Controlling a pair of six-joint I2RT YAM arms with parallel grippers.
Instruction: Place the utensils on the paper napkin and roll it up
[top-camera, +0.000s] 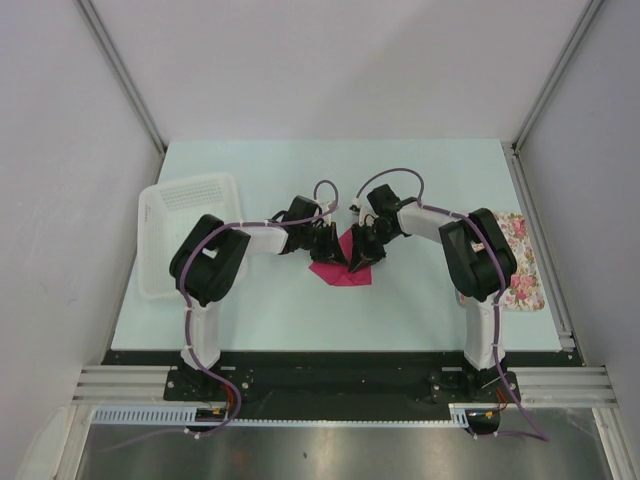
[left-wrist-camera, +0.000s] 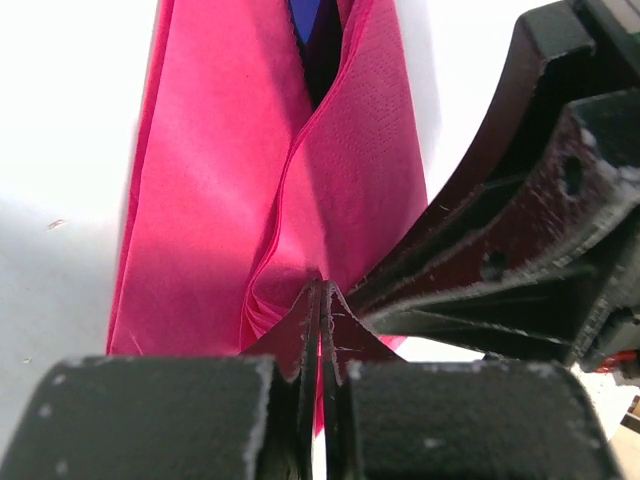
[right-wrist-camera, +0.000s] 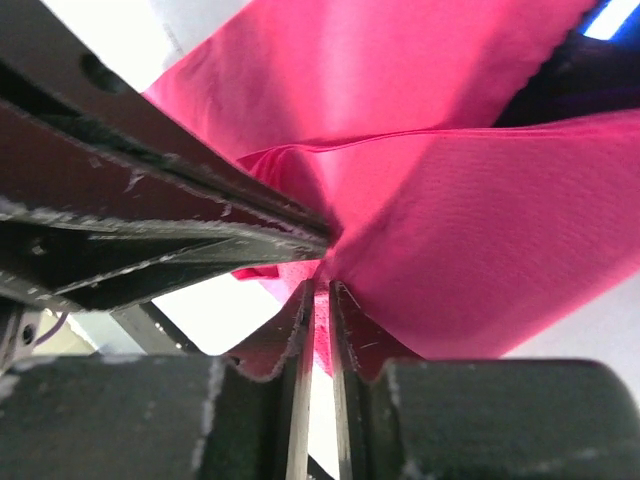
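The pale desk (top-camera: 300, 310) carried a white basket (top-camera: 165, 225) at its left edge and a floral tray (top-camera: 522, 262) at its right. Both were well apart from the work in the middle. The left arm (top-camera: 215, 262) and right arm (top-camera: 475, 250) reached inward from either side and met over the paper napkin (top-camera: 345, 272), which lay near the centre of the desk as a small, partly folded pink shape.

The overhead view gave only this layout, since the two wrists hid the contact itself. The wrist views showed it. The left pincer (left-wrist-camera: 320, 320) was clenched on a gathered ridge of the napkin, its tips pressed together with paper between them. The right pincer (right-wrist-camera: 320, 310) had its jaws nearly closed with a thin strip of pink paper between them, so it seemed to be grasping the same ridge from the opposite side, tip to tip with the other. Holding one fold from both sides probably kept the sheet from slipping as it wrapped over.

The utensils (left-wrist-camera: 305, 22) appeared only as a dark blue sliver in the fold's opening, tucked inside the napkin. The right wrist view caught a blue glint at its top corner; the overhead view did not show them. How many pieces were inside could not be told.
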